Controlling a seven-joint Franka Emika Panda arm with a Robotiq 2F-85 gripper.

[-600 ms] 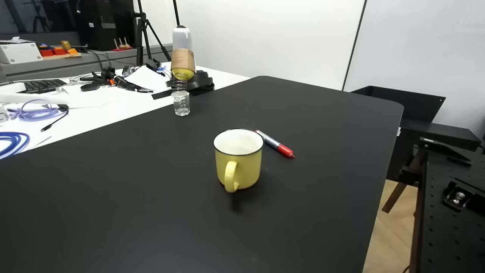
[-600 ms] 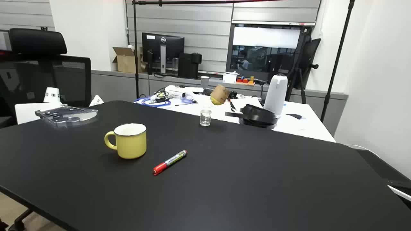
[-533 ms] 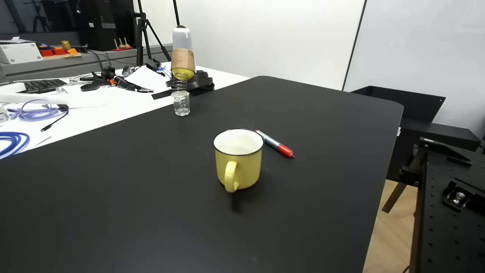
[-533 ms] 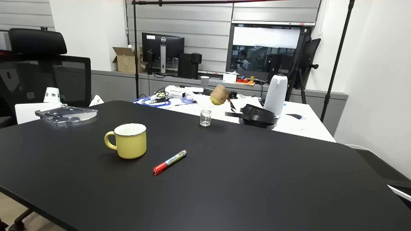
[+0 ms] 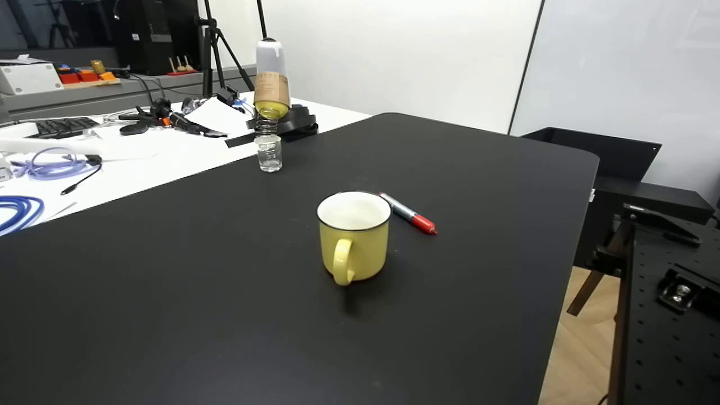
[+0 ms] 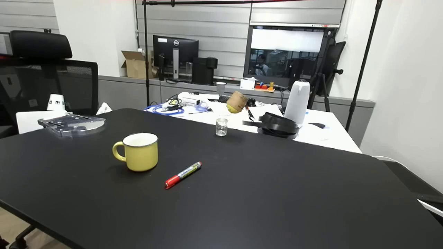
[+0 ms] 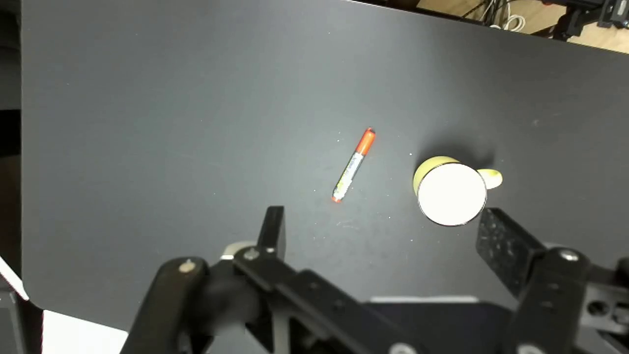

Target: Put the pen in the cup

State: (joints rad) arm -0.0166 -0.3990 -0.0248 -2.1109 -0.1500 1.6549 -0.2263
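Your gripper [image 7: 383,231] hangs with its fingers spread wide and nothing between them, so you come in empty. Just past the gap in the wrist view, there's the pen [image 7: 354,165], flat on the black tabletop [image 7: 147,147], red cap pointing away from you. Beside it, not touching, stands the cup [image 7: 451,192], upright, handle turned off from the pen, and in the wrist view one finger shows right by its rim. You are high above the table, and neither exterior view catches the gripper.

And what's changed? On the table, nothing! In both exterior views pen and cup sit where they were half a second ago. That leaves the whole job ahead of you: this looks like the approach. Next, probably, you shift over the pen, square the fingers across its barrel and go down; drop straight from here and you might clip the cup.

Further out, a small clear glass [image 6: 221,127] stands near the tabletop's far edge, with the white desk [image 6: 334,136] beyond, both likely out of your way.
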